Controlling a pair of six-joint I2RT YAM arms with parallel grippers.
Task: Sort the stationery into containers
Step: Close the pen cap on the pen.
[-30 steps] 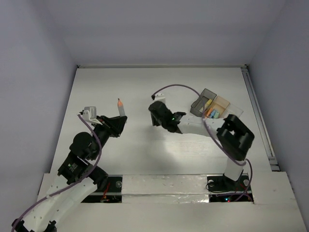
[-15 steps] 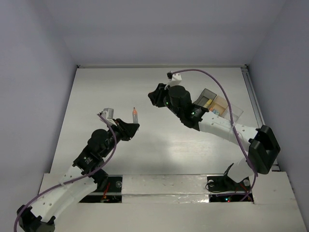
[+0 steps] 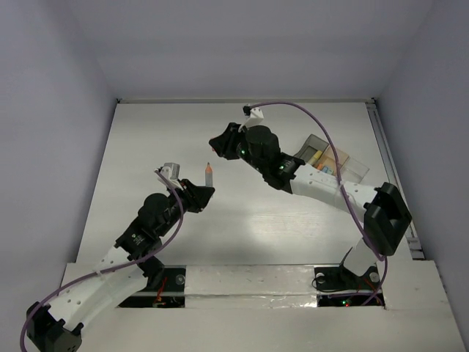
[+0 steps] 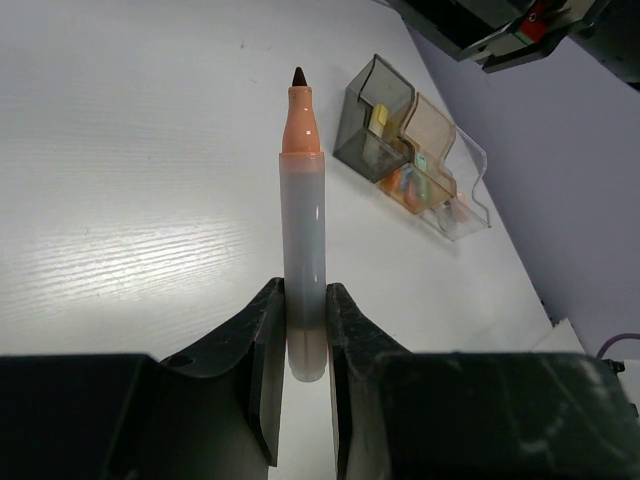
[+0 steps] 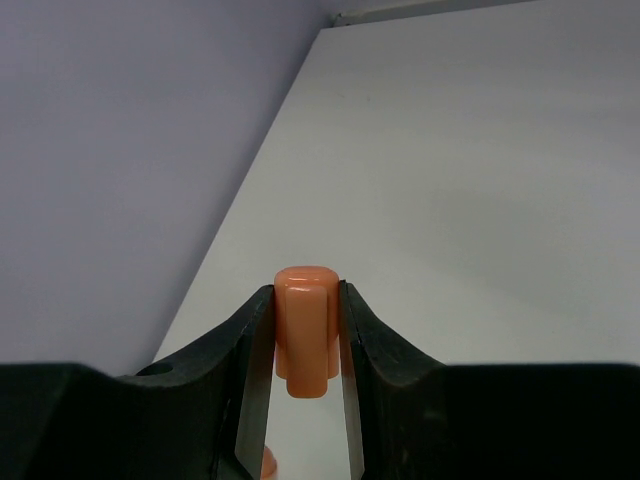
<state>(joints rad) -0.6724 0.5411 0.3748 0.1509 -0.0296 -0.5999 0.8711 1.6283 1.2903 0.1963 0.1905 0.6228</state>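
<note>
My left gripper (image 3: 203,192) (image 4: 303,296) is shut on the lower end of a grey marker (image 3: 209,175) (image 4: 303,230). The marker has an orange collar and a bare dark tip, and is held above the table pointing away. My right gripper (image 3: 218,142) (image 5: 305,305) is shut on a short orange cap (image 5: 304,330) and hangs just beyond the marker's tip. The containers (image 3: 331,163) (image 4: 412,152) stand at the back right: a smoky dark bin, a tan bin and clear ones. They hold yellow, orange and blue-green pieces.
The white table (image 3: 168,132) is walled by grey panels on the left, back and right. The right arm's forearm (image 3: 322,187) and purple cable pass in front of the bins. A small orange bit (image 5: 262,466) shows below my right fingers.
My right gripper swung from the table's middle up and left, toward the marker tip. My left gripper carried the marker right, toward the centre.
</note>
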